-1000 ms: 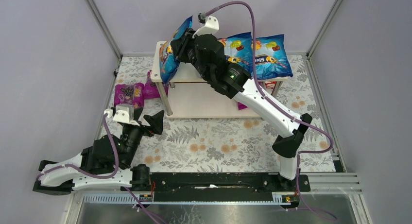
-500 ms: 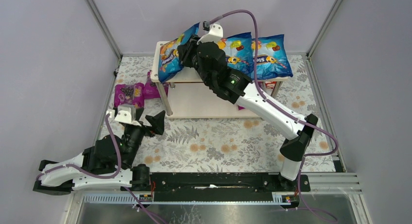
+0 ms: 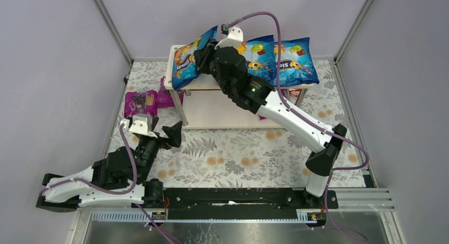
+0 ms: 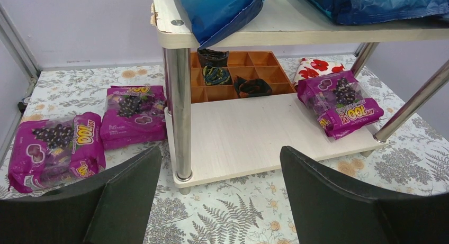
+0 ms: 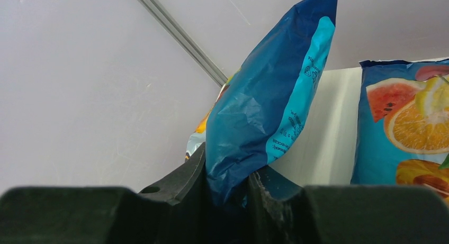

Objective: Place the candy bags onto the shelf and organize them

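The right gripper (image 3: 201,55) is clamping a blue candy bag (image 3: 184,64), long axis slanting toward two o'clock, over the shelf's (image 3: 222,110) top-left end, nine o'clock from two flat bags (image 3: 294,61); the left gripper (image 4: 219,187) is gaping.

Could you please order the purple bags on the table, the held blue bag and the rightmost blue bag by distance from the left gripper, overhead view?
1. Purple bags, on the table beside the left gripper; the pair is too close to call.
2. Held blue bag, at the shelf's left end.
3. Rightmost blue bag, at the shelf's right end.
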Tool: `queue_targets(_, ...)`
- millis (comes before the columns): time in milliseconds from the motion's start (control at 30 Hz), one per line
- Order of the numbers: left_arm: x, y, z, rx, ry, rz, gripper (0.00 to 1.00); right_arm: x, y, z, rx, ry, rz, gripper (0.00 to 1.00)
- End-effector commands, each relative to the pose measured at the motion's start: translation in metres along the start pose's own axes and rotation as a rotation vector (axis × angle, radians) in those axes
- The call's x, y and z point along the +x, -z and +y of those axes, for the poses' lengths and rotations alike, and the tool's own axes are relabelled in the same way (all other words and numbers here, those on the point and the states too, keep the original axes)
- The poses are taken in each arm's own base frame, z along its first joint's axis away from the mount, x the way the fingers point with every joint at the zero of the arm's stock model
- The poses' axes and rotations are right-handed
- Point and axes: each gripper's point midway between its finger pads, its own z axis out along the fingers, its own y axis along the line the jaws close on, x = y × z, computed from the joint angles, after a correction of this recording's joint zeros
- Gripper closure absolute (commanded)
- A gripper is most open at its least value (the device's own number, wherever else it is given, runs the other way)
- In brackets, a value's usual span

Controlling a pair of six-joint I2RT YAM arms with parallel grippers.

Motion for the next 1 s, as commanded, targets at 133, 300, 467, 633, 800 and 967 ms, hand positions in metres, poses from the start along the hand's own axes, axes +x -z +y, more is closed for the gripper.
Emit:
queue_targets(133,-0.001,-0.003,-0.006,0.001,-0.004,-0.005,0.12,-0.017,0.002,0.004,0.001,-0.011,-0.041,1.0)
queue_targets(300,-0.001,-0.003,-0.004,-0.002,-0.002,-0.006,0.12,-0.018,0.016,-0.002,-0.009,0.007,-0.027,0.94)
queue_targets(467,-0.001,-0.003,-0.007,0.002,-0.008,-0.006,0.12,-0.021,0.027,-0.001,-0.032,0.068,0.009,0.66)
queue_targets(633,0.001,-0.005,-0.01,0.001,-0.019,0.001,0.12,-0.029,0.034,0.003,-0.044,0.143,0.047,0.42)
queue_targets(800,0.001,-0.005,-0.011,0.001,-0.019,0.002,0.12,-0.038,0.05,-0.003,-0.037,0.221,0.083,0.24)
queue_targets(967,0.004,-0.007,-0.015,0.004,-0.031,0.007,0.12,-0.064,0.077,-0.021,0.015,0.334,0.081,0.1)
